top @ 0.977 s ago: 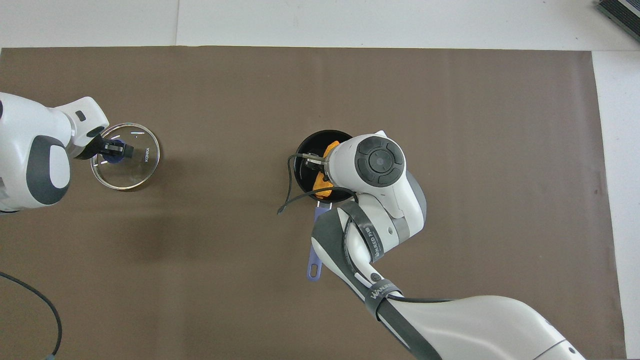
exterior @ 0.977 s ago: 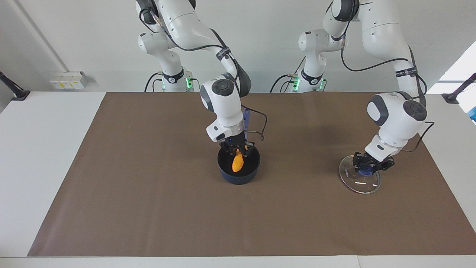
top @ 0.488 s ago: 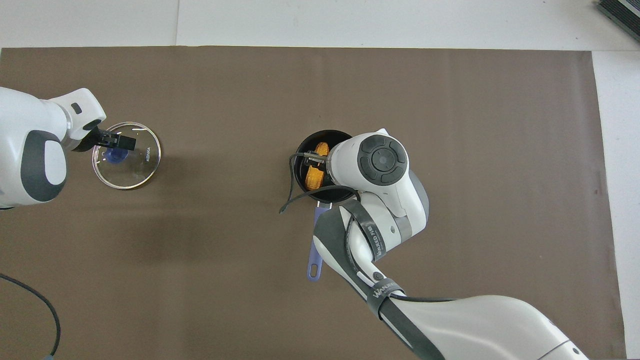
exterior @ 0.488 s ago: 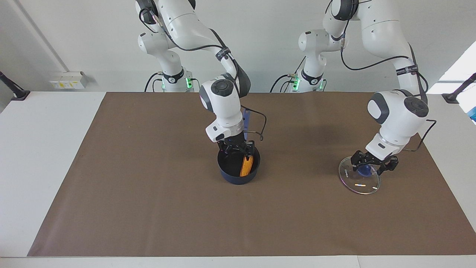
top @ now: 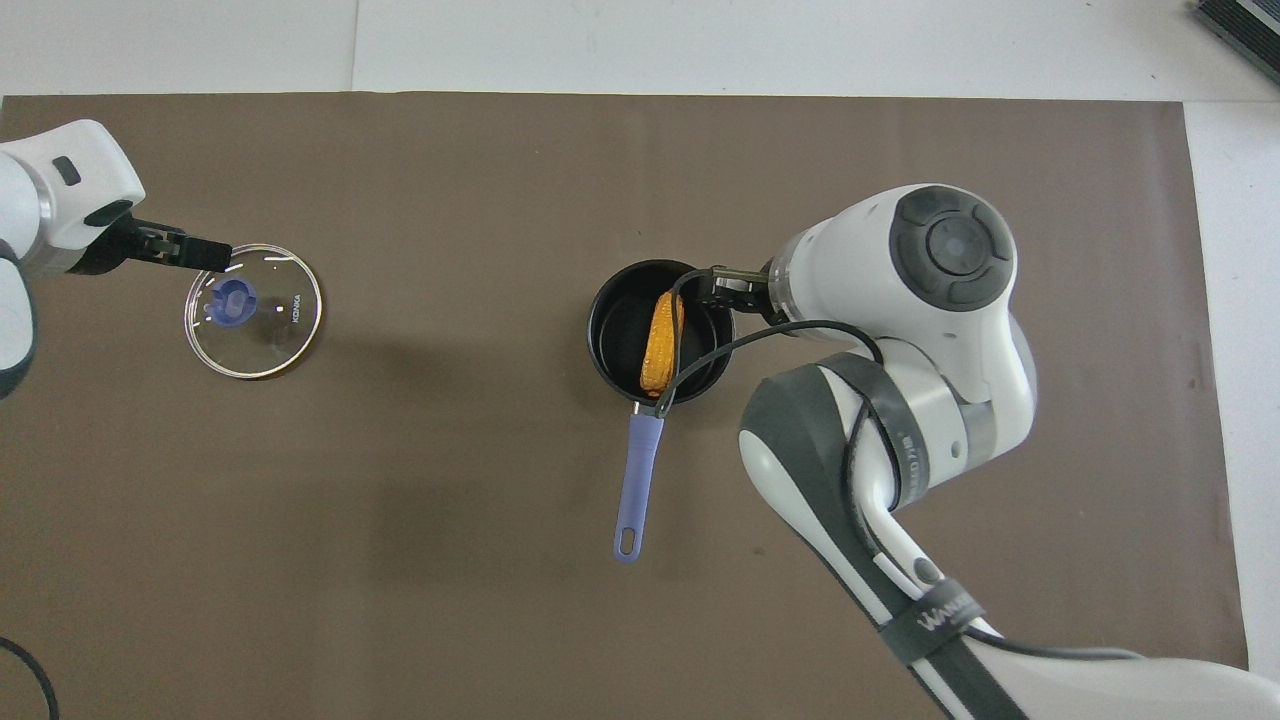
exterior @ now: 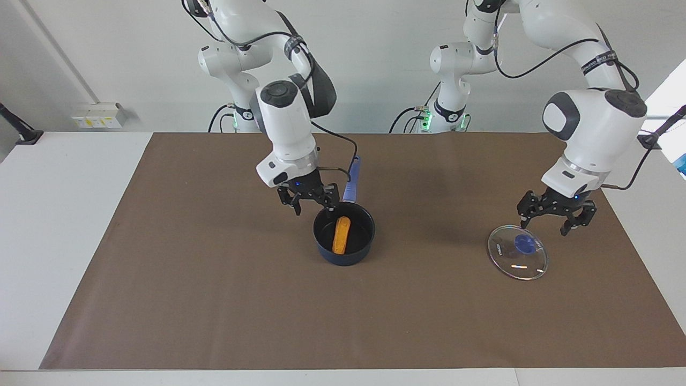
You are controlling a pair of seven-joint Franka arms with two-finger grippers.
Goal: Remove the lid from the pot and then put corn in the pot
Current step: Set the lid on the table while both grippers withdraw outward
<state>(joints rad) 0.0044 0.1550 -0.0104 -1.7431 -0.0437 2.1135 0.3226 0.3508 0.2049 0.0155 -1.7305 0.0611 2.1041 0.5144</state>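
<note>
Corn (exterior: 341, 235) lies inside pot (exterior: 343, 257), handle at 12 o'clock. Lid (exterior: 517, 252), printed "KONKA", flat on desk (exterior: 214, 300). Right tool (exterior: 308, 197), left tool (exterior: 555, 213): both spread apart, empty, raised.

facing: high, toward robots | overhead: steeply down | shared: table (exterior: 214, 300)

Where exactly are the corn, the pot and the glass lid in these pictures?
corn (exterior: 341, 235): facing view, middle of the cob lying inside the pot.
pot (top: 609, 350): overhead view, bare black inside beside the cob.
lid (exterior: 528, 265): facing view, clear glass between the blue knob and the rim.
</note>
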